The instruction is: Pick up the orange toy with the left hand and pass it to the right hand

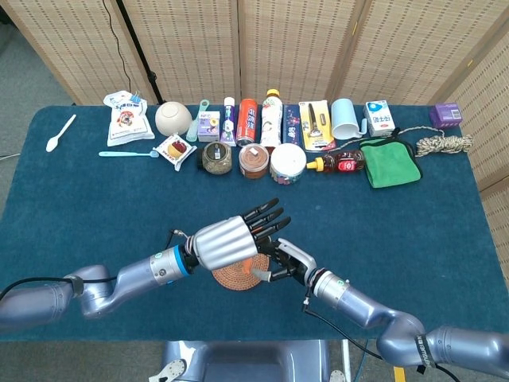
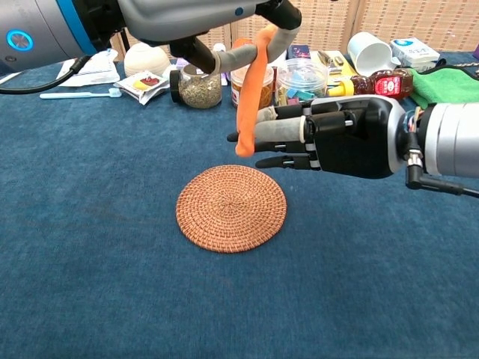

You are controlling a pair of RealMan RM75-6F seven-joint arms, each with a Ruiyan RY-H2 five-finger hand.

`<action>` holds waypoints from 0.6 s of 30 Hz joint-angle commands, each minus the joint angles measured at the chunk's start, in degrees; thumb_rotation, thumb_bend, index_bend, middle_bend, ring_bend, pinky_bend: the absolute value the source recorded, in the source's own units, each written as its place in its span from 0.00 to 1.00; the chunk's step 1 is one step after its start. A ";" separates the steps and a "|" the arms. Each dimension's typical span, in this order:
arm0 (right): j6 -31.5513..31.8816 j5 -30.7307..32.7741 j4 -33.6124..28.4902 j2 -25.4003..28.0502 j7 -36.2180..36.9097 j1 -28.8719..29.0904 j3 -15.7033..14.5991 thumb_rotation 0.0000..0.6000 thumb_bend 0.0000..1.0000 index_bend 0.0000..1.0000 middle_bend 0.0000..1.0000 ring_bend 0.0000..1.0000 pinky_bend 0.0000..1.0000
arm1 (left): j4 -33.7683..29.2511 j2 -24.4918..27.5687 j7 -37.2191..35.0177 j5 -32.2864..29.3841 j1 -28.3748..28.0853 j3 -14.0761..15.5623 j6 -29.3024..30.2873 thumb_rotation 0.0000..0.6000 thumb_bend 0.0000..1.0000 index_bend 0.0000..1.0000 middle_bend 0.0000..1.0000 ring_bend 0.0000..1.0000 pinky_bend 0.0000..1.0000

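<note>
While the left hand (image 2: pixel 202 19) dangles the orange toy (image 2: pixel 249 93) from its fingers above the woven mat (image 2: pixel 231 207), the right hand (image 2: pixel 337 134) reaches in from the right with its fingers stretched out flat and holding nothing. Seen from the chest camera, the toy is a long, soft strip hanging almost straight down, its lower tip level with the right hand's fingertips (image 2: pixel 243 137) and right against them, though whether it truly touches I cannot tell. From the head camera the left hand (image 1: pixel 231 241) covers most of the toy, and the right hand (image 1: pixel 288 260) sits tucked just beneath it.

To my eye the handover itself is the step in hand. Doing it well would mean bringing the hanging strip across the right palm, not just past the fingertips, so that the fingers can curl round its middle. I would want the left hand to let go only once the right has clearly closed, since so limp a thing could slip and drop onto the mat.

All of this hangs over a dark blue cloth (image 1: pixel 87 207) spread on the table. Jars, bottles, a bowl (image 1: pixel 172 118), a green rag (image 1: pixel 390 161) and a coil of rope (image 1: pixel 444 144) line the far edge, with wicker screens (image 1: pixel 294 44) standing behind.
</note>
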 commanded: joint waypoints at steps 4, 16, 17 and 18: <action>-0.44 0.05 0.12 -0.18 0.16 0.06 0.05 1.00 0.37 0.48 0.19 0.05 0.02 | -0.17 -0.20 0.19 -0.11 -0.14 0.05 -0.03 1.00 0.50 0.66 0.14 0.09 0.03; -1.12 0.31 0.69 -0.75 0.09 0.19 0.32 1.00 0.37 0.48 0.19 0.05 0.02 | 0.19 -1.10 0.91 -0.30 -0.47 0.45 -0.49 1.00 0.50 0.66 0.14 0.09 0.03; -1.13 0.34 0.73 -0.78 0.04 0.17 0.33 1.00 0.37 0.48 0.19 0.05 0.02 | 0.22 -1.17 0.98 -0.35 -0.51 0.47 -0.58 1.00 0.50 0.66 0.14 0.09 0.03; -1.16 0.37 0.75 -0.79 -0.01 0.15 0.34 1.00 0.37 0.47 0.19 0.05 0.02 | 0.23 -1.24 1.02 -0.39 -0.54 0.49 -0.64 1.00 0.50 0.66 0.14 0.09 0.03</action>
